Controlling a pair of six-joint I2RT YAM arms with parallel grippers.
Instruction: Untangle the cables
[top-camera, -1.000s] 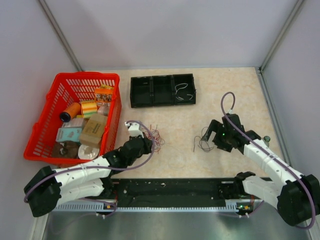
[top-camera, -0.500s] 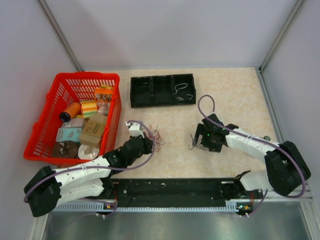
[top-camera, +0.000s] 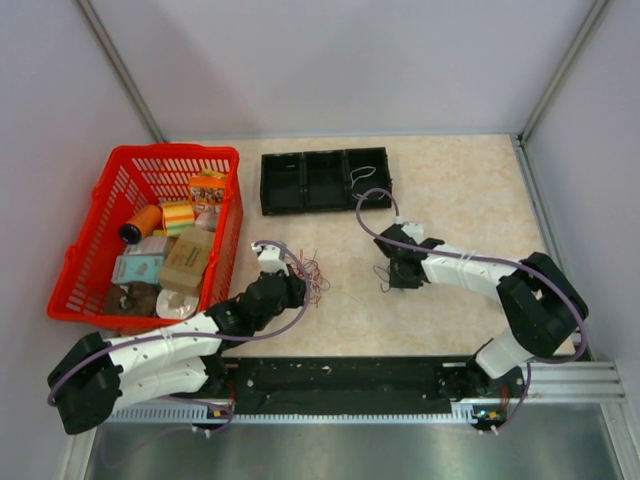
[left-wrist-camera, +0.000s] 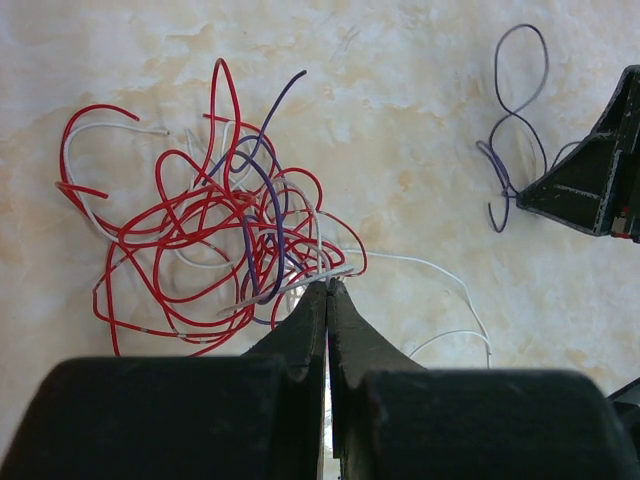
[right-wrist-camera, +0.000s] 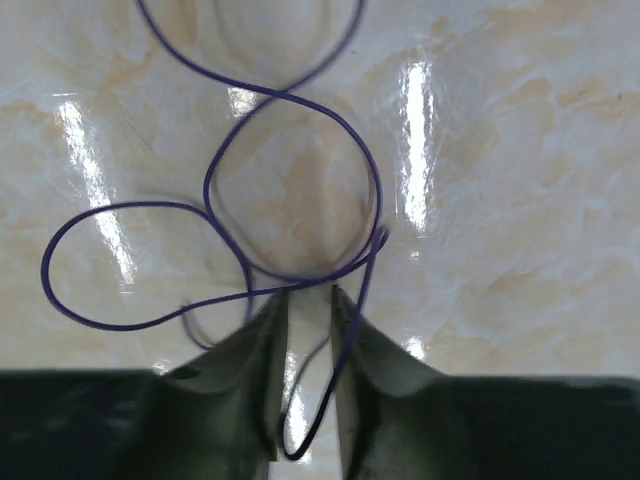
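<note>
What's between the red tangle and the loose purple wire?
Bare table, apart from a white strand trailing from the tangle; left wrist view shows it.

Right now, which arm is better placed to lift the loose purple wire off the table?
Right. The right tool straddles the purple wire, jaws slightly apart, away from the tangle. The left tool is shut on a white strand at the tangle's edge, so it is busy.
</note>
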